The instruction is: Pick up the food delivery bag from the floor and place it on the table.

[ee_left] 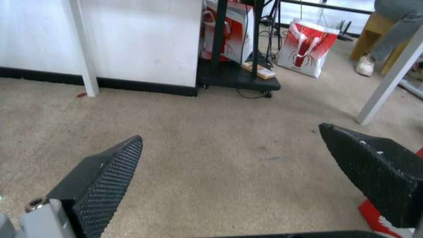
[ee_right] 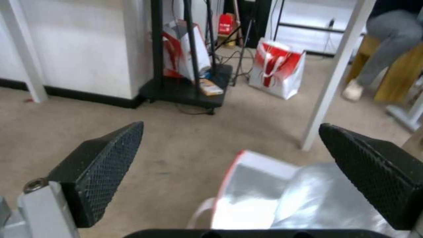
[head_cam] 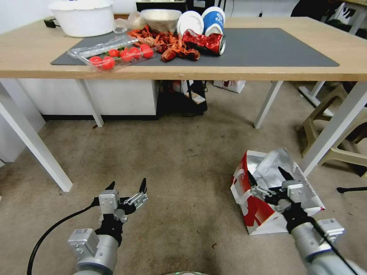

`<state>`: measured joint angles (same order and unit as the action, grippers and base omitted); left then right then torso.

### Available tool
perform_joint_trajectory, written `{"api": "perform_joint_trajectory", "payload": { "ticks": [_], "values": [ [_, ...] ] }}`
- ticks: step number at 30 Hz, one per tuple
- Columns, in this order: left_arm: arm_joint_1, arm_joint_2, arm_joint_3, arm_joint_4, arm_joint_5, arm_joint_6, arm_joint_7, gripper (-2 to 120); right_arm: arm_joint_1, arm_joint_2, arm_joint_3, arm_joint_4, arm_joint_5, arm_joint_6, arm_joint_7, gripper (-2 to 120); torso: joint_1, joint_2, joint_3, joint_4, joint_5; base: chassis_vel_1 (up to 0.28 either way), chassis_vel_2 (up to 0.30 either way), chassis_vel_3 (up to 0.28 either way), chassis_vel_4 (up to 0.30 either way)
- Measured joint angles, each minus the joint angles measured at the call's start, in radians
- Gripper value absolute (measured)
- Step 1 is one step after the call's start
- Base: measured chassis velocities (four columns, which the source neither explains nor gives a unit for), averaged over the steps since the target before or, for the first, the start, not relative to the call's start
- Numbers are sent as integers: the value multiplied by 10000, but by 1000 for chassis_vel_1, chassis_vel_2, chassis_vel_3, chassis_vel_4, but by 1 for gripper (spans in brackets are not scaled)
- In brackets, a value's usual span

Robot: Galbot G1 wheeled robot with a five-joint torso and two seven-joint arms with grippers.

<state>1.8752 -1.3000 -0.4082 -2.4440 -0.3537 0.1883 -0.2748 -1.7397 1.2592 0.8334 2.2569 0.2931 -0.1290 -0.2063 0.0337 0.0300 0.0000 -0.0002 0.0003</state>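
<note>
Silver arms, black textured fingertips (ee_left: 105, 185)

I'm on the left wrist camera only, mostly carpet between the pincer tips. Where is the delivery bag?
Observer: The food delivery bag stands on the floor to the robot's right, foil mouth open upward, with the open right pincer over it.
Operator: What's on the table?
Observer: The table holds a dark mat; a tomato tray, red shells and a crushed can crowd the mat's left half.
</note>
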Motion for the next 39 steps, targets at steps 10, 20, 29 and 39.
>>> {"api": "perform_joint_trajectory", "payload": {
  "ticks": [10, 20, 29, 39],
  "values": [
    [64, -14, 14, 0, 34, -127, -19, 100, 1378, -2060, 980, -1700, 1115, -302, -235, 100, 2, 14, 0, 2, -1, 0, 0, 0, 0],
    [10, -122, -101, 5, 23, -171, -107, 100, 2956, -4140, -198, -4442, 1656, -828, 280, 100, 4, 24, 0, 3, -1, 0, 0, 0, 0],
    [65, -169, -55, 153, 102, -407, -123, 100, 4106, -4839, -1570, -6324, 1911, -616, 443, 100, 5, 31, 1, 1, -1, 0, 0, 0, 0],
    [26, -261, 14, 311, 96, -481, -227, 100, 4905, -5140, -2525, -6782, 2196, -887, 804, 100, 5, 34, 0, 2, -4, 0, 0, 0, 0]
  ]
}}
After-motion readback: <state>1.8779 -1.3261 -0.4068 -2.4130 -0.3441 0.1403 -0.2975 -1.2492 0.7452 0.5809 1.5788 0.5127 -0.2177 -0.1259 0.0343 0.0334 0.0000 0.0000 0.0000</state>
